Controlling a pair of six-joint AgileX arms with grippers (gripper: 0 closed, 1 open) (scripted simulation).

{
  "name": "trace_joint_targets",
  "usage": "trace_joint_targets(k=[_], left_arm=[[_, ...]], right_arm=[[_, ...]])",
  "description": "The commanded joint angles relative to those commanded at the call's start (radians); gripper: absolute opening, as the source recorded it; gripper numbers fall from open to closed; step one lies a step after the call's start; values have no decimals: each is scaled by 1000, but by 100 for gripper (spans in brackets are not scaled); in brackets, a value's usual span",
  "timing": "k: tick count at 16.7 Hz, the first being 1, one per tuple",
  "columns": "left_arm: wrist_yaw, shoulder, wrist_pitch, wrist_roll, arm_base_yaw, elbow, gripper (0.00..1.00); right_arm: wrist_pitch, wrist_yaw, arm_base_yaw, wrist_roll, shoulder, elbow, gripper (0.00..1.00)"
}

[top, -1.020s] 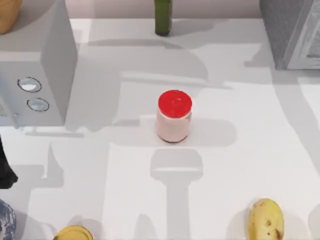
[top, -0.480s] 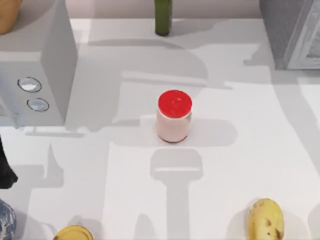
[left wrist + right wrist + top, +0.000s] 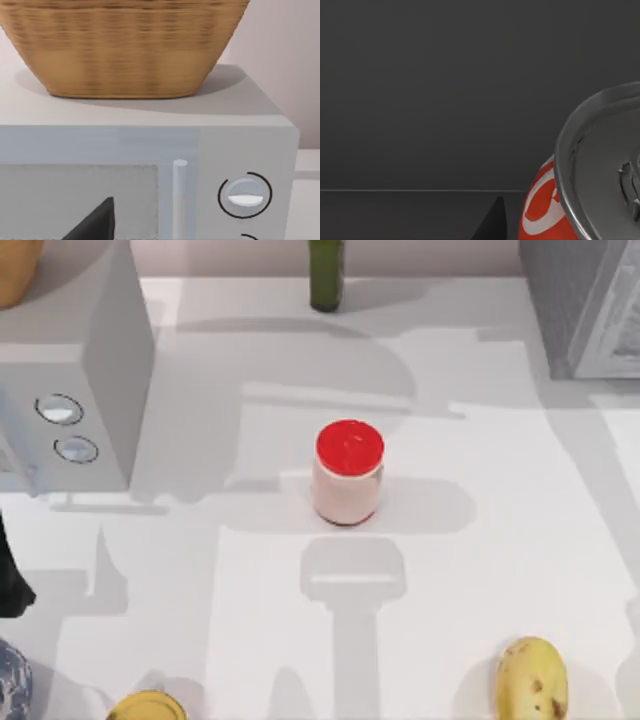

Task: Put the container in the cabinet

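Note:
The container (image 3: 545, 215), a can with a silver top and a red band with white lettering, fills the lower right of the right wrist view close to the camera. Behind it are a dark grey wall and a floor line. A dark part of my right gripper (image 3: 492, 222) shows just beside the can; I cannot tell whether it holds it. The cabinet (image 3: 585, 310), a large grey box with a paler framed door panel, stands at the table's far right corner. My left arm (image 3: 10, 580) is parked at the left edge of the table.
A pale pink jar with a red lid (image 3: 349, 473) stands mid-table. A grey box with two round knobs (image 3: 70, 420) carries a wicker basket (image 3: 125, 45) at the far left. A green bottle (image 3: 325, 275) stands at the back, a banana (image 3: 531, 680) and a yellow lid (image 3: 147, 707) at the front.
The shadows on the right part of the table have shifted a little. The jar and the other items have stayed where they were.

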Motion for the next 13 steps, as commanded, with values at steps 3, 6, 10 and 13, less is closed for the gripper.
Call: trace_joint_targets(k=[3, 6, 10, 13], left_arm=[[0, 0, 0, 0, 0, 0, 100], [0, 0, 0, 0, 0, 0, 100], [0, 0, 0, 0, 0, 0, 100], [0, 0, 0, 0, 0, 0, 100]], right_arm=[[-25, -7, -9, 0, 76, 106, 0], [-50, -14, -17, -1, 152, 211, 0], [-86, -25, -28, 0, 256, 349, 0], [-116, -30, -39, -1, 336, 450, 0]])
